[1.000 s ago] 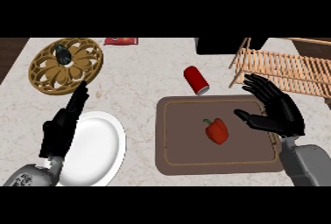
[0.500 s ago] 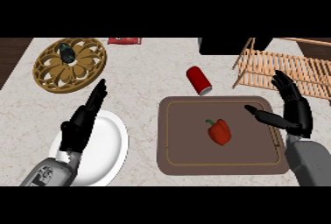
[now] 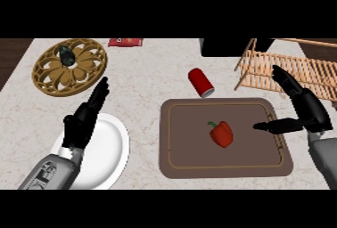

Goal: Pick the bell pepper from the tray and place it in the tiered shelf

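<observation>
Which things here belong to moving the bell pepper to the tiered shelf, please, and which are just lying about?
Part of the job:
bell pepper, lying on the brown tray
tiered shelf
right hand, open at the tray's right edge

Just lying about:
red can
white plate
patterned round mat with a dark item on it
red packet
left hand, resting open over the plate

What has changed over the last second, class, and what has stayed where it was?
The right hand moved rightward, from over the tray to its right edge, open, with the thumb now pointing towards the bell pepper. The left hand shifted slightly right, over the white plate, fingers straight. Nothing was taken hold of or let go. The bell pepper, tray, plate and red can stayed put.
</observation>
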Available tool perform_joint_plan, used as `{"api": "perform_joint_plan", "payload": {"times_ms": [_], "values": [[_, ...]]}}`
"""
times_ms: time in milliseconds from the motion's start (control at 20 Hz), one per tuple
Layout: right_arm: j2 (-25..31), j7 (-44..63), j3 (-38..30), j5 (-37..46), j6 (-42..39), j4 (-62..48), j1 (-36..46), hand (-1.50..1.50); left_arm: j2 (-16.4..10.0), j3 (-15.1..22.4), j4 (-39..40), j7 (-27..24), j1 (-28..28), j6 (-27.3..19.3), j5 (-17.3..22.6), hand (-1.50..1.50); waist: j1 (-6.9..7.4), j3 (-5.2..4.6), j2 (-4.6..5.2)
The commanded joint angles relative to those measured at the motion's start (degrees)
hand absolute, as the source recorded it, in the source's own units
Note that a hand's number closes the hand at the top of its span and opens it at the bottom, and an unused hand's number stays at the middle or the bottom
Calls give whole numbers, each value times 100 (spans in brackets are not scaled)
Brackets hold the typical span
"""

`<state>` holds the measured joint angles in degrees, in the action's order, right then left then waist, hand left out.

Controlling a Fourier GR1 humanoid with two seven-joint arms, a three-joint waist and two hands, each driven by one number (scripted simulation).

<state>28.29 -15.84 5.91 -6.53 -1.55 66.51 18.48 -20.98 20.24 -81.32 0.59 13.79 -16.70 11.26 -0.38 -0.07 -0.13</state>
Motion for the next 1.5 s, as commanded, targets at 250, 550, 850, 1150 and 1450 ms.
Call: {"api": "perform_joint_plan", "payload": {"times_ms": [250, 550, 850, 1150, 1450], "values": [[806, 2437, 886, 774, -575, 1717, 377, -150, -8, -96, -5, -19, -103, 204, -61, 0, -13, -9, -30], [1230, 3704, 1609, 1454, -1215, 2477, 564, -150, -1, -197, -1, -231, -239, 230, -103, 0, 22, -6, -18], [733, 5054, 1832, 1869, -1348, 3531, 373, -150, 428, -171, 342, -277, -45, 246, -388, 0, 9, 3, 6], [373, 5536, 1630, 2182, -1744, 4467, -176, -150, 430, -563, 163, -212, -183, 533, -501, 0, 23, 5, 5], [-279, 5719, 1649, 2912, -1929, 4211, 115, -150, 467, -911, 230, -327, -246, 889, -551, 0, 46, 5, 11]]}}
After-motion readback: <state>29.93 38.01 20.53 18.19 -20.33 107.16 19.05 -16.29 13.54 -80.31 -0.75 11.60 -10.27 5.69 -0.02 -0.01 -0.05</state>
